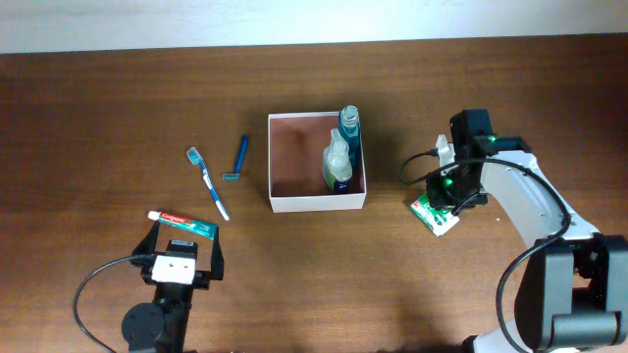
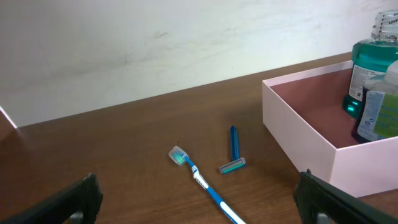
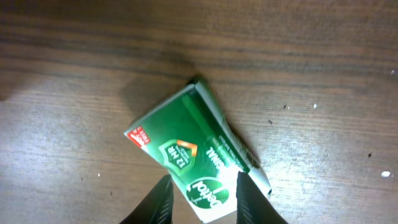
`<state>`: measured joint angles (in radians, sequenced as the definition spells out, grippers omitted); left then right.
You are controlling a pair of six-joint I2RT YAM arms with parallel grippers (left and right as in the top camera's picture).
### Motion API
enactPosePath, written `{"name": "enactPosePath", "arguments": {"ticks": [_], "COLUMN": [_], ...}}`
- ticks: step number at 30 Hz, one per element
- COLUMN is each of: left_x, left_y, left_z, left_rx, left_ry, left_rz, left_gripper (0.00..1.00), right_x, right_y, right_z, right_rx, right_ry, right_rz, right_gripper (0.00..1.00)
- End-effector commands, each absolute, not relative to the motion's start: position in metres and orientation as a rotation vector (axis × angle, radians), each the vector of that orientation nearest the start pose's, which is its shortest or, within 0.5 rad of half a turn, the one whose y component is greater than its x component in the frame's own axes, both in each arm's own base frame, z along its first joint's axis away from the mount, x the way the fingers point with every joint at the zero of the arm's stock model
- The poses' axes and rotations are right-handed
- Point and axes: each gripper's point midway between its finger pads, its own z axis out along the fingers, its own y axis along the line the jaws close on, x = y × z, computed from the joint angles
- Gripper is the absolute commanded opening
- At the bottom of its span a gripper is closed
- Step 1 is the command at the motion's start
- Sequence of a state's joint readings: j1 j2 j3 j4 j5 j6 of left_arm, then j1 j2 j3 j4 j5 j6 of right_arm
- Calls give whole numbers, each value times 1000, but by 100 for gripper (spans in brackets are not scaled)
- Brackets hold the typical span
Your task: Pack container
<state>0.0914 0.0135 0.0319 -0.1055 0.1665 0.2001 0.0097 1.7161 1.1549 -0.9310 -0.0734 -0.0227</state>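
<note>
The container (image 1: 316, 203), a white-walled box with a reddish-brown inside, sits mid-table and holds a teal mouthwash bottle (image 1: 349, 126) and a clear bottle (image 1: 338, 162) along its right wall. It also shows in the left wrist view (image 2: 298, 134). To its right, a green soap box (image 1: 433, 214) lies on the table. My right gripper (image 3: 202, 199) points down over it, jaws partly open above the near end of the soap box (image 3: 186, 146). My left gripper (image 1: 183, 245) stands wide open at the front left, holding nothing, just in front of a toothpaste tube (image 1: 182, 222).
A blue toothbrush (image 1: 207, 181) and a blue razor (image 1: 239, 157) lie on the wood left of the container; both also appear ahead of the left gripper, the toothbrush (image 2: 202, 183) and the razor (image 2: 234, 152). A pale wall edge runs along the table's far side.
</note>
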Motion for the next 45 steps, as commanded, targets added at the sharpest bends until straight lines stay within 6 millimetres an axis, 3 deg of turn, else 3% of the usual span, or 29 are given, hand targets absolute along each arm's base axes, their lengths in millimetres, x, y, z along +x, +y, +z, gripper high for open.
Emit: {"name": "enactPosePath", "arguments": {"ticks": [1, 6, 7, 11, 16, 21, 31, 36, 45], "left_x": [244, 244, 244, 244, 244, 244, 244, 244, 244], "left_y": [-4, -4, -4, -4, -4, -4, -4, -4, -4], "left_z": [160, 160, 160, 160, 160, 160, 160, 160, 160], "left_rx": [201, 201, 201, 201, 201, 201, 201, 201, 201], "left_ry": [1643, 1643, 1643, 1643, 1643, 1643, 1643, 1643, 1643], "left_rz": [85, 85, 85, 85, 85, 85, 85, 85, 85], "left_gripper": [100, 100, 100, 100, 100, 100, 100, 100, 100], "right_x": [316, 319, 320, 323, 328, 327, 314, 310, 312], "right_y": [14, 9, 9, 9, 8, 8, 8, 8, 8], "right_z": [51, 50, 50, 51, 50, 49, 21, 13, 13], "right_rx": [-41, -41, -45, -45, -80, -92, -91, -91, -91], "right_ry": [3070, 3060, 3056, 3043, 3023, 3026, 3032, 3034, 3026], "right_rz": [111, 61, 61, 60, 51, 52, 52, 53, 53], "right_gripper": [26, 28, 38, 42, 59, 66, 85, 84, 61]}}
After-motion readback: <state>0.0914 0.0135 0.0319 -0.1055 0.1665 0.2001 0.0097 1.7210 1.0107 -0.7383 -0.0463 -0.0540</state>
